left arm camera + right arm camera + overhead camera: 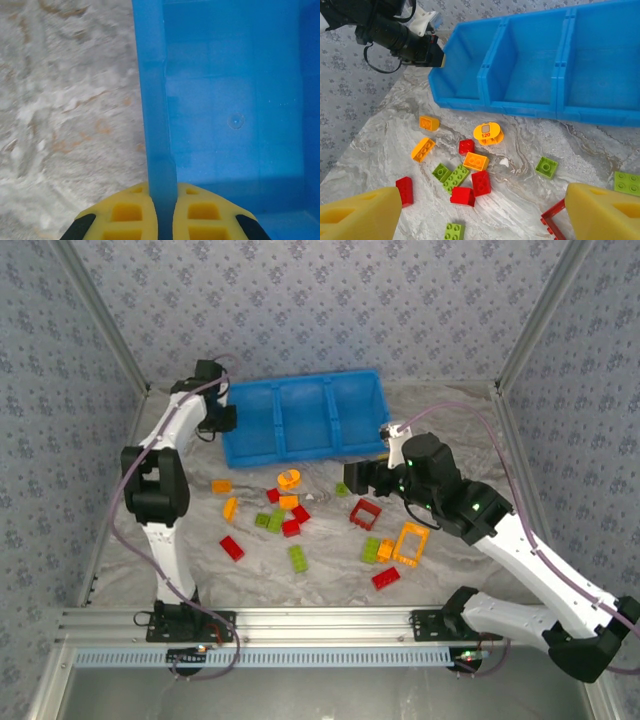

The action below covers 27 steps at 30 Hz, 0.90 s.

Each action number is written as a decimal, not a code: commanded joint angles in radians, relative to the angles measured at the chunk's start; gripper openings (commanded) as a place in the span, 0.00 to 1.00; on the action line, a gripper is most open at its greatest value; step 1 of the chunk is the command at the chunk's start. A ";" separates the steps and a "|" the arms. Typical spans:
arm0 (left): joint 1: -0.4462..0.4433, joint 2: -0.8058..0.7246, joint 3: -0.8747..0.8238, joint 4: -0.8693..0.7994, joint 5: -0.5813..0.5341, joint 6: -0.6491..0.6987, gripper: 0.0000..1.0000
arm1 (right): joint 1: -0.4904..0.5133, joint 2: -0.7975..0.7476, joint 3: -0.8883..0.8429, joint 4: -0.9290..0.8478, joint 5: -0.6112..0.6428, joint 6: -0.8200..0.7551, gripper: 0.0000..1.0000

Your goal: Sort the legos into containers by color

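Jaws of the left gripper [165, 192] are clamping the wall of the blue tray [152, 100]; the right gripper [482, 200] is hovering wide apart over scattered bricks [475, 161].

Top camera looks down from above the near edge over the whole table [330, 575]; left wrist camera sits close above the tray [152, 110] wall; right wrist camera looks low across bricks [481, 182] toward that tray.

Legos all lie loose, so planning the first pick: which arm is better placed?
Probably right. The right gripper hangs open over the legos by the red frame; the left gripper is shut on the tray wall.
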 commanded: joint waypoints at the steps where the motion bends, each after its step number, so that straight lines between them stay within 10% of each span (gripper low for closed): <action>1: -0.044 0.031 0.053 0.008 0.045 0.068 0.00 | -0.006 -0.025 0.018 -0.035 0.014 -0.010 0.88; 27: -0.074 -0.099 -0.178 0.095 -0.046 -0.032 0.00 | -0.079 -0.017 -0.005 -0.085 0.001 0.015 0.88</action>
